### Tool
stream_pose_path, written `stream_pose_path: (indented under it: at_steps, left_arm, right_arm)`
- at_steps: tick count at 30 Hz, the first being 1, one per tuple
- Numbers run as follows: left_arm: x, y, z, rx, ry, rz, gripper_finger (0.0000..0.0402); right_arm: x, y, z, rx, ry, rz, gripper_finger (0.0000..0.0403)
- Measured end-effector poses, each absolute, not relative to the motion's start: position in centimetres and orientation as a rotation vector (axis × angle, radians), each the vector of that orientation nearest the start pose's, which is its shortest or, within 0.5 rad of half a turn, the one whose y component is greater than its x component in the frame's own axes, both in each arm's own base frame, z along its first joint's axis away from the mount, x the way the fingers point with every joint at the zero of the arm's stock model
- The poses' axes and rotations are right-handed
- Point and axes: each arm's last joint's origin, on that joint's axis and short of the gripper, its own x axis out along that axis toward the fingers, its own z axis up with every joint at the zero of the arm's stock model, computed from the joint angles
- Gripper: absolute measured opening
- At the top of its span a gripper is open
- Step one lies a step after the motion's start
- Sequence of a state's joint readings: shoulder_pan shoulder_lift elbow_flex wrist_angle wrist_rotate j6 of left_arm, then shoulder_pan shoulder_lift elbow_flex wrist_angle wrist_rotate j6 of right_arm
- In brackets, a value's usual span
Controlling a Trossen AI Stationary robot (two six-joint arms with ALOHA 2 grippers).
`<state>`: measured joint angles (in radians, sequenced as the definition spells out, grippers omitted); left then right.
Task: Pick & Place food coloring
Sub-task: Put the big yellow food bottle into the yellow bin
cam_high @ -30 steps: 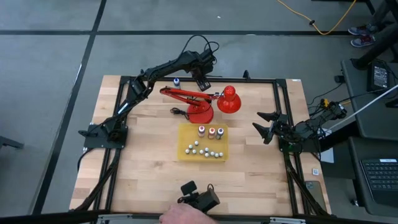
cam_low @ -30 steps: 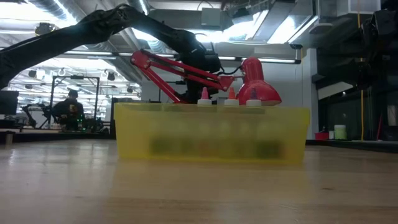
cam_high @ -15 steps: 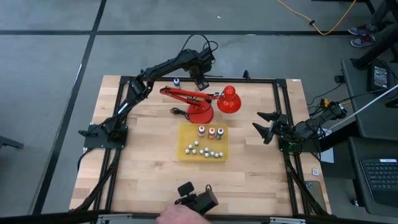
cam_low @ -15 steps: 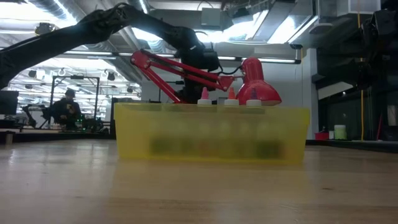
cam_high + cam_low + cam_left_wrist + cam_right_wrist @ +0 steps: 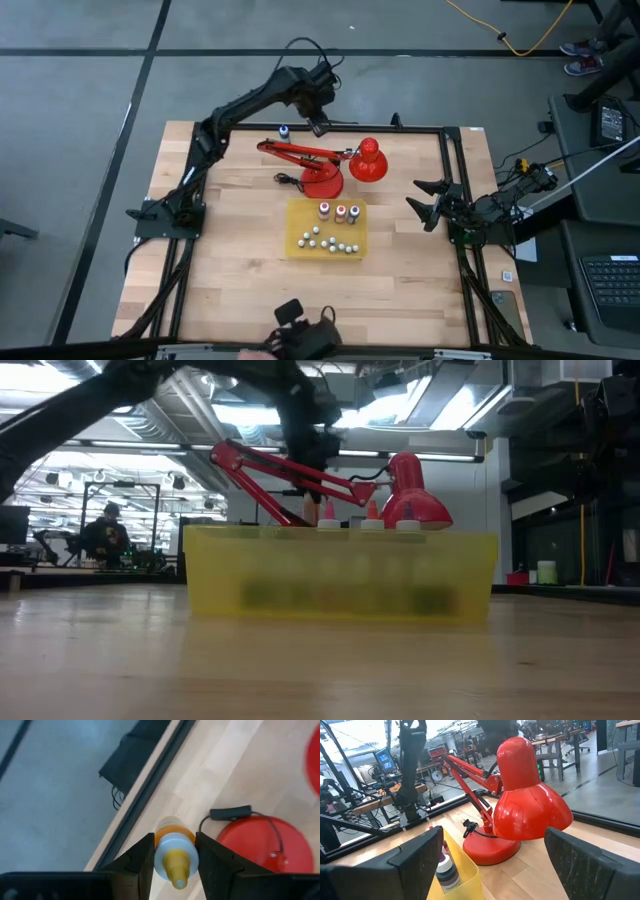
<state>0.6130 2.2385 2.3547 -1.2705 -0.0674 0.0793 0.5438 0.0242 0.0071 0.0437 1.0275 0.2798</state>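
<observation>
- Near edge of the table [image 5: 240, 270]: a person's hand [image 5: 262, 351] by a dark device
- Yellow tray [image 5: 298, 210] at mid-table holds three upright food coloring bottles [image 5: 340, 213] in a row, small pale beads beside them
- Right gripper [image 5: 428, 203] waits at the right side, fingers spread, nothing between them
- Red desk lamp [image 5: 325, 165] behind the tray
- Far edge: left gripper [image 5: 317, 123] is raised, fingers clenched on an orange bottle [image 5: 174, 851]; a blue-capped bottle [image 5: 284, 131] stands nearby

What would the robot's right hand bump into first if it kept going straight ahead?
Most likely the red lamp. It sits right in front of the open right gripper, whose fingers frame it. The yellow tray lies slightly off to one side.
</observation>
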Motion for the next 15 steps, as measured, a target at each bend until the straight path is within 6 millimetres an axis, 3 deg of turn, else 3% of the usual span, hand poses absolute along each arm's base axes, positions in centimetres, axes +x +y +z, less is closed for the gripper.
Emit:
stream_pose_path:
  at_steps: [9,15]
  left_arm:
    - [34.6,22.3,38.8,-0.193,0.984,0.576,0.0121]
    - [32.9,17.8,43.2,-0.155,0.867,0.532,0.012]
  right_arm:
    - [8.5,2.3,16.8,0.293,-0.087,-0.479,0.0347]
    - [8.5,2.3,16.8,0.293,-0.087,-0.478,0.0347]
